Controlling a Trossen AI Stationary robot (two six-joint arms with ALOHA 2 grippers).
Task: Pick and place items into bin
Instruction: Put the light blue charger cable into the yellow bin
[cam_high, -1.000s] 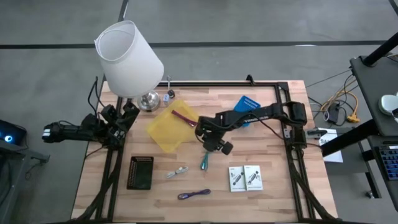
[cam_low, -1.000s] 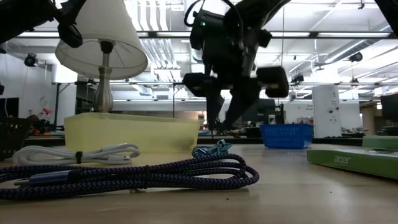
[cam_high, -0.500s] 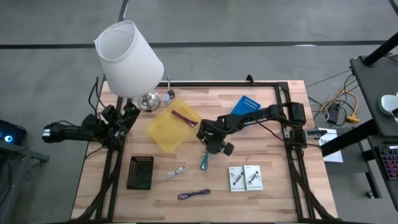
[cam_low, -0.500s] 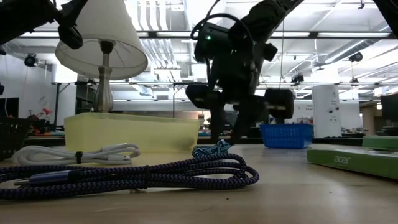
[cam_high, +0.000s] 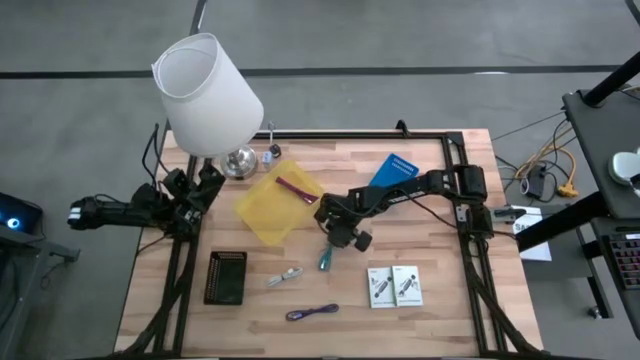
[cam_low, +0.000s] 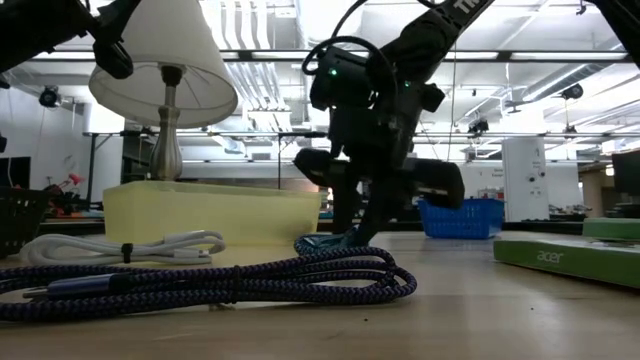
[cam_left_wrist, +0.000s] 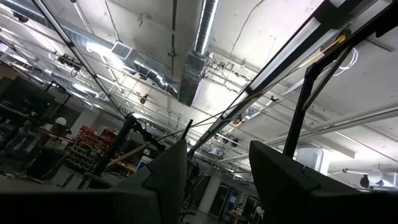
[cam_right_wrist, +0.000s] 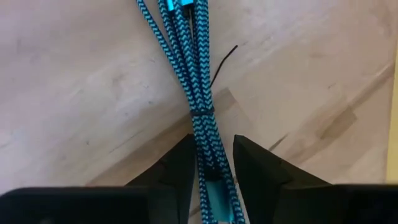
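Observation:
A teal braided cord bundle (cam_right_wrist: 198, 74) lies flat on the wooden table (cam_high: 430, 250), near the middle (cam_high: 325, 262). My right gripper (cam_right_wrist: 212, 140) points down over it, open, one finger on each side of the bundle's end, tips near the tabletop (cam_low: 350, 232). The yellow bin (cam_high: 275, 205) lies beside it toward the table's left and holds a slim dark red stick (cam_high: 293, 187). A white cord (cam_high: 284, 276), a purple cord (cam_high: 312, 313) and two white packets (cam_high: 394, 286) rest on the table. My left gripper (cam_left_wrist: 217, 168) is open, high above the table's left part. My right gripper comes from above, pointing down, with its fingers (cam_right_wrist: 180, 162) across the teal cord bundle near one end (cam_right_wrist: 208, 155). The bundle lies flat on the table between them. Whether the fingers touch the cord cannot be told.
A white lamp (cam_high: 205, 95) stands at the far left corner. A black basket (cam_high: 226, 277) sits near the left edge and a blue basket (cam_high: 398, 168) lies toward the far right. Bare wood shows between the teal cord and the packets.
My right gripper has come down toward the teal cord bundle, until its fingers stand on both sides of it at the tabletop. In the low view the bundle's raised end now lies lower.

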